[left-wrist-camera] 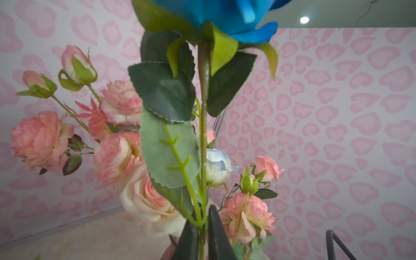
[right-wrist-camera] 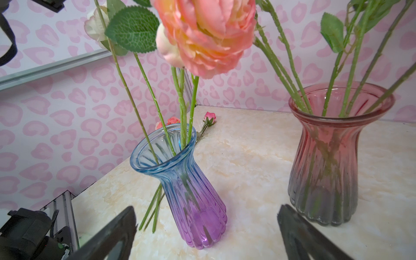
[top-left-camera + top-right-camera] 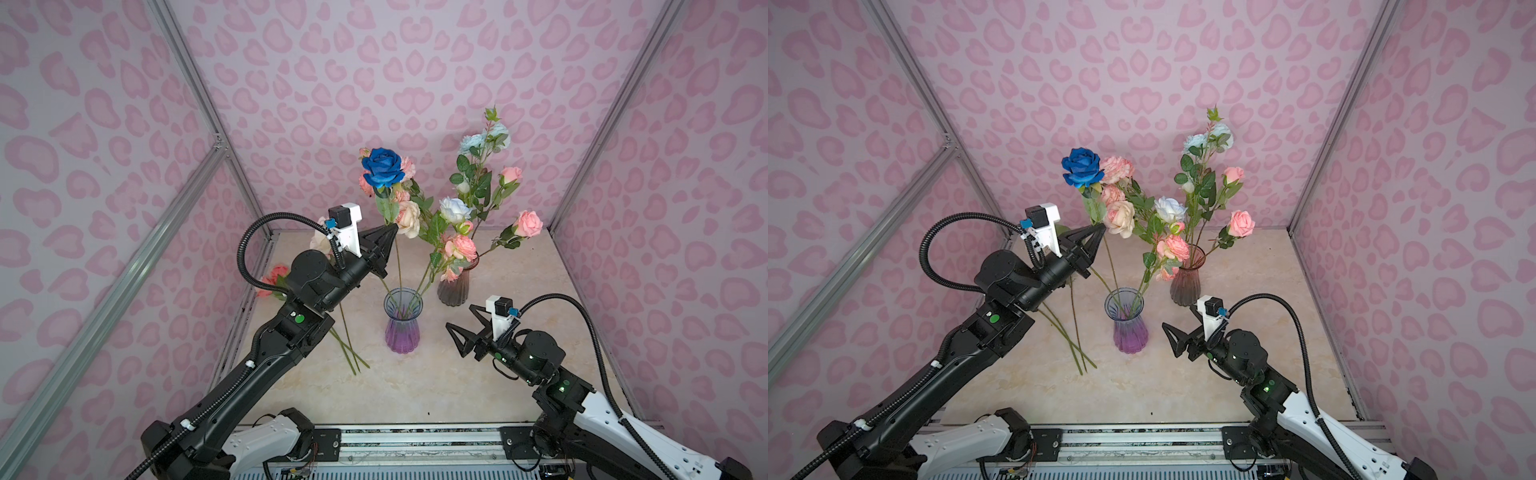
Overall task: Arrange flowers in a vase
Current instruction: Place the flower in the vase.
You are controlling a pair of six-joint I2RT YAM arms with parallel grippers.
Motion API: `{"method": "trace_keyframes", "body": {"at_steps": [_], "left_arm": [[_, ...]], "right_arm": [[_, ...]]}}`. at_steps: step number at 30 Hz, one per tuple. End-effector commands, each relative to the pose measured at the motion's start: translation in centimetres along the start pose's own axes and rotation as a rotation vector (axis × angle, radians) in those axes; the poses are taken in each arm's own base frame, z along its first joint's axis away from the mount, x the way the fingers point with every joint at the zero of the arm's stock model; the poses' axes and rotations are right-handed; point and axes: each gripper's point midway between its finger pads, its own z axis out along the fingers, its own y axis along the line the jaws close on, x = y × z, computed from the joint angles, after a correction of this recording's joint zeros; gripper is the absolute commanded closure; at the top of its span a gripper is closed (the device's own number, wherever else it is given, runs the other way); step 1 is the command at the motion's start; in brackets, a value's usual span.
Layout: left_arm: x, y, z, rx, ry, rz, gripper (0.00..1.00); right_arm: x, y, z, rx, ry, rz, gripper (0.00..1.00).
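A blue-to-purple glass vase (image 3: 402, 320) (image 3: 1125, 320) (image 2: 180, 180) stands mid-table holding several flowers: a dark blue rose (image 3: 382, 166) (image 3: 1082, 167) (image 1: 225, 18), a cream rose (image 3: 409, 218) and pink peonies. My left gripper (image 3: 395, 229) (image 3: 1101, 227) (image 1: 203, 216) is raised at the blue rose's stem. Its jaws stand barely open on either side of the stem, which runs between them down into the vase. My right gripper (image 3: 459, 316) (image 3: 1177, 316) (image 2: 207, 209) hovers low to the right of the vase, wide open and empty.
A pink-to-grey vase (image 3: 455, 286) (image 2: 326, 157) with pale blue and pink flowers stands behind and to the right. More flowers lie on the marble table (image 3: 498, 395) at the left, stems (image 3: 349, 353) toward the front and a coral bloom (image 3: 276, 274) by the wall. Pink patterned walls enclose three sides.
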Motion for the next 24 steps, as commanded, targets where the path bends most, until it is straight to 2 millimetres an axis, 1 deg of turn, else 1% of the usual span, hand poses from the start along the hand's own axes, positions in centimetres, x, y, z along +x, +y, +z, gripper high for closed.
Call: {"method": "trace_keyframes", "body": {"at_steps": [1,2,3,4,5,6,7,9,10,11,14,18,19,21,24], "left_arm": [[0.2,-0.4,-0.7,0.005,0.007,0.017,0.78],[0.3,-0.6,-0.8,0.010,0.014,0.025,0.72],[0.3,-1.0,-0.8,0.024,0.023,0.034,0.62],[0.4,-1.2,-0.6,0.033,0.041,0.042,0.57],[0.2,-1.6,-0.4,0.044,0.047,0.049,0.56],[0.8,-1.5,-0.3,0.035,0.080,0.053,0.55],[0.8,-1.4,-0.3,0.029,0.085,0.058,0.53],[1.1,-1.3,-0.5,0.018,0.103,0.068,0.45],[1.2,-1.1,-0.6,0.006,0.117,0.077,0.38],[1.3,-0.9,-0.9,-0.004,0.129,0.085,0.34],[2.4,0.1,-2.0,-0.057,0.166,0.102,0.32],[5.1,0.9,-2.9,-0.078,0.258,0.116,0.32],[5.8,0.9,-3.1,-0.082,0.294,0.126,0.32],[6.6,0.8,-3.4,-0.077,0.332,0.127,0.32],[7.2,0.5,-3.6,-0.068,0.378,0.143,0.32]], "right_arm": [[0.5,-0.1,0.2,0.004,0.011,-0.004,0.01],[0.6,-0.1,0.2,0.001,0.014,-0.002,0.01],[0.6,-0.1,0.4,-0.002,0.016,0.002,0.01],[0.6,0.0,0.5,-0.004,0.017,0.006,0.01],[0.5,0.1,0.5,-0.009,0.015,0.007,0.01],[0.5,0.1,0.6,-0.009,0.014,0.010,0.01],[0.4,0.2,0.6,-0.011,0.013,0.011,0.01],[0.3,0.2,0.6,-0.010,0.013,0.014,0.01],[0.3,0.2,0.6,-0.010,0.013,0.014,0.01],[0.3,0.2,0.5,-0.010,0.012,0.015,0.01],[0.4,0.0,0.4,-0.001,0.010,0.017,0.01],[0.6,-0.2,0.3,0.004,0.011,0.018,0.01],[0.5,-0.2,0.4,0.003,0.008,0.019,0.01],[0.6,-0.1,0.4,0.002,0.010,0.021,0.01],[0.4,-0.1,0.5,0.000,0.006,0.023,0.01]]}}
